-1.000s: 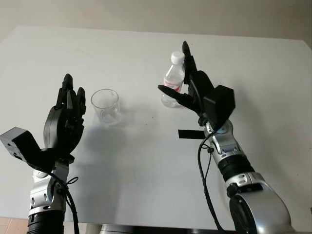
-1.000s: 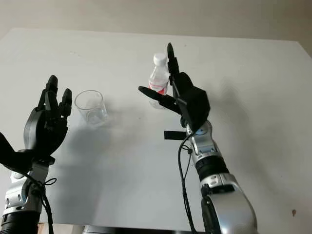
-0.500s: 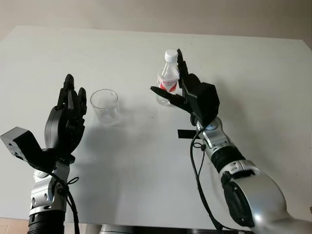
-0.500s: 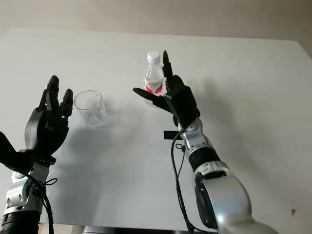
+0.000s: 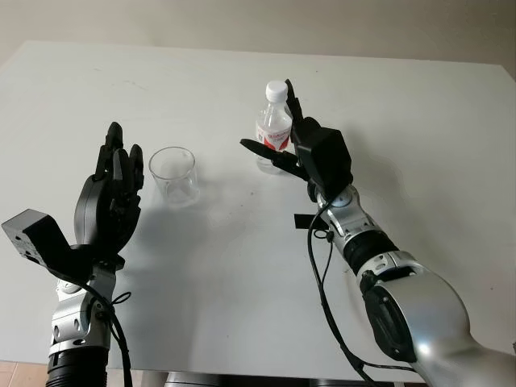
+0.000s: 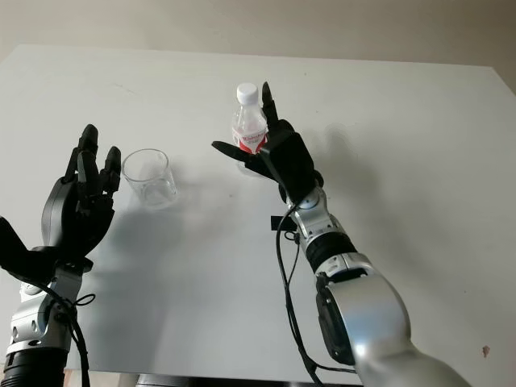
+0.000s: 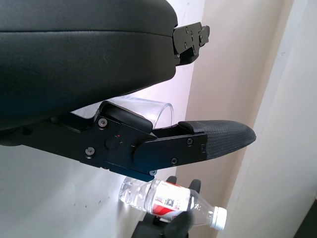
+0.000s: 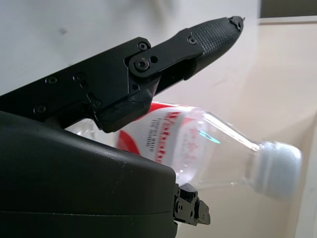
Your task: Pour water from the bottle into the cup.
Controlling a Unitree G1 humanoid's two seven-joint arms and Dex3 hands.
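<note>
A clear water bottle (image 5: 273, 126) with a white cap and a red label stands upright at the table's middle back. My right hand (image 5: 278, 133) is open around it, the thumb (image 5: 260, 150) across its front and a finger (image 5: 292, 95) behind it. In the right wrist view the bottle (image 8: 198, 148) lies against the palm. An empty clear cup (image 5: 173, 174) stands to the left of the bottle, apart from it. My left hand (image 5: 118, 153) is open, raised just left of the cup and not touching it.
A small black strip (image 5: 304, 220) lies on the white table (image 5: 242, 266) under my right forearm. The table's far edge meets a beige wall, and a wide bare stretch runs between the cup and the front edge.
My right hand and the bottle have moved together to the left, toward the cup. The left hand and the cup have stayed put.
</note>
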